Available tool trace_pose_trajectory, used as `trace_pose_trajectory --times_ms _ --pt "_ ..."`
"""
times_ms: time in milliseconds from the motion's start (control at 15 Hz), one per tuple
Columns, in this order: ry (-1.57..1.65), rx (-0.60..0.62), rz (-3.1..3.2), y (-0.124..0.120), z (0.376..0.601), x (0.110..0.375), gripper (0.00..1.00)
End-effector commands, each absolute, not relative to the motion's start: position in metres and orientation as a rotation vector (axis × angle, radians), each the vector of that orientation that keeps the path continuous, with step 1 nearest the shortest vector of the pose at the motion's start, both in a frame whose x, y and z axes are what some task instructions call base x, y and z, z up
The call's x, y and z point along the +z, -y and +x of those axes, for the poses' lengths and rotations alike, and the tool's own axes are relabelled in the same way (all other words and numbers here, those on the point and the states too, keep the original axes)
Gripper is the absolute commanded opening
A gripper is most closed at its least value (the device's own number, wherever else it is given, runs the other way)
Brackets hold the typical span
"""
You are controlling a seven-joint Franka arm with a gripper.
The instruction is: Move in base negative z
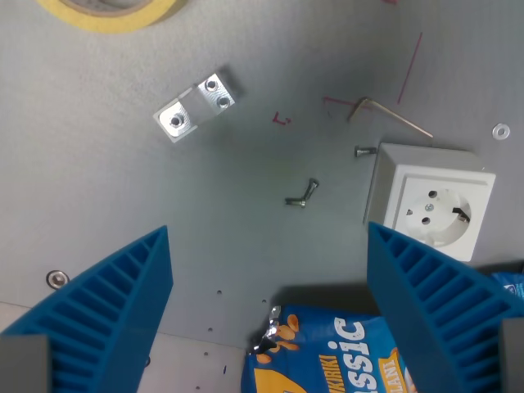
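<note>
The pincer [270,307] hangs above the grey table [123,213] with its blue ribbed fingers [115,307] spread wide apart, holding nothing. Between them lies a blue snack bag [327,352]. Beyond sit a white socket [434,205], three loose screws [301,195], an Allen key [389,115], a metal bracket [195,105] and a tape roll [115,12].

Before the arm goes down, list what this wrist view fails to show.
- Tape roll: cut off by the top edge; only an arc shows.
- Snack bag: cut off by the bottom edge, its right side hidden behind the right blue finger; name unreadable in full.
- Socket box: lower corner hidden by that finger.
- Screws: too small to tell type.
- Jaws: bases out of frame.
</note>
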State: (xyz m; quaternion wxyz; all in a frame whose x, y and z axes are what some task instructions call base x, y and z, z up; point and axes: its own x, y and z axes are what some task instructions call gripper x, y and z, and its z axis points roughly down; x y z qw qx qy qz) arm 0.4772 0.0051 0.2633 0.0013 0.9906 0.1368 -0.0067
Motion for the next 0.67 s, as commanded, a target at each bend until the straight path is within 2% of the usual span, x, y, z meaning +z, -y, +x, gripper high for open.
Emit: trace_pose_trajectory --times_ms 67,667 --pt "-0.43 -0.014 3.109 -0.005 0.477 0.26 1.0" --pt "-0.43 -0.014 3.109 -0.005 0.48 0.215 1.0"
